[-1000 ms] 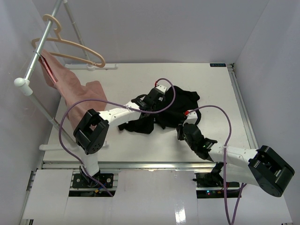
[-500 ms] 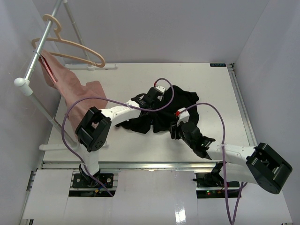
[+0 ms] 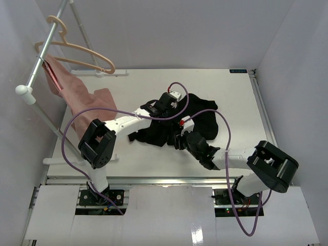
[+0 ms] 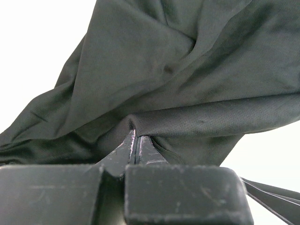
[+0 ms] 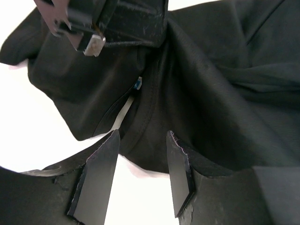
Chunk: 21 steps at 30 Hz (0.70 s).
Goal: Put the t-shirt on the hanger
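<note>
Top camera first: we've got the black t-shirt [image 3: 202, 110] bunched up around the middle of the white table [image 3: 241, 92], not hung on anything. The hanger [image 3: 77, 54] is way up at 10 o'clock, hooked over the grey rail [image 3: 32, 74] and well apart from the t-shirt. A pink cloth [image 3: 84, 100] is draped off the rail under it. The left gripper [image 3: 163, 109] sits near the t-shirt's middle. The right gripper [image 3: 179, 139] noses in at the crumpled edge around 6 o'clock (we can't read either set of fingers from up here, too small and dark).

Left wrist camera: the two fingers [image 4: 123, 151] are clenched tight together with a fold of the black fabric pinched at their tips. The rest of the t-shirt billows up toward 12 and 2 o'clock, and white table shows at 10 o'clock.

Right wrist camera: the fingers [image 5: 101, 173] stand spread apart and hold nothing. The t-shirt's hem lies just past their tips, with bare table between them closer to the camera. At 11 o'clock we see the left gripper's black body down in the fabric.
</note>
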Tool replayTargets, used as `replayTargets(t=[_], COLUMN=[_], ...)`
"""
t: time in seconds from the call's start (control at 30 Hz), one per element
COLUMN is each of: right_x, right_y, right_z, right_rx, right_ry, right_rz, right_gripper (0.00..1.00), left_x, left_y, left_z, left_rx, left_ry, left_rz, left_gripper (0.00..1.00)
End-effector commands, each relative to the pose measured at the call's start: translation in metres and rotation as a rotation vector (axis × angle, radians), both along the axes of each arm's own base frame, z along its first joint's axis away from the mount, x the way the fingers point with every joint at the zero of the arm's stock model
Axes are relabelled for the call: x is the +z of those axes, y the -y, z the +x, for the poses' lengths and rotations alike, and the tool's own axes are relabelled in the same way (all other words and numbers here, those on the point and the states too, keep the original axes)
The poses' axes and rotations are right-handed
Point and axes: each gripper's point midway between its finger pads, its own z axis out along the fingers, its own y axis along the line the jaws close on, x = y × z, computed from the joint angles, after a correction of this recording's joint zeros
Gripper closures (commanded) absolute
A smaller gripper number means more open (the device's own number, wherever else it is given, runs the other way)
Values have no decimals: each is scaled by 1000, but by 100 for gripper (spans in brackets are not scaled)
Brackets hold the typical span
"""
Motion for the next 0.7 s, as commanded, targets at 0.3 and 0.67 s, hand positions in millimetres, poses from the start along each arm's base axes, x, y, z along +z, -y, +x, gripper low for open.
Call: replayTargets(t=[0.3,0.67], right_x=[4,-14], right_y=[-17,-13], right_z=[37,26], right_rx=[-266,-353], right_ry=[34,2], right_rz=[61,-33], right_gripper=[52,55], left_x=[38,43], left_y=[2,-1], left_z=[3,4], left_rx=[13,28], left_ry=[25,27], left_rz=[-82,-96], left_gripper=[100,100])
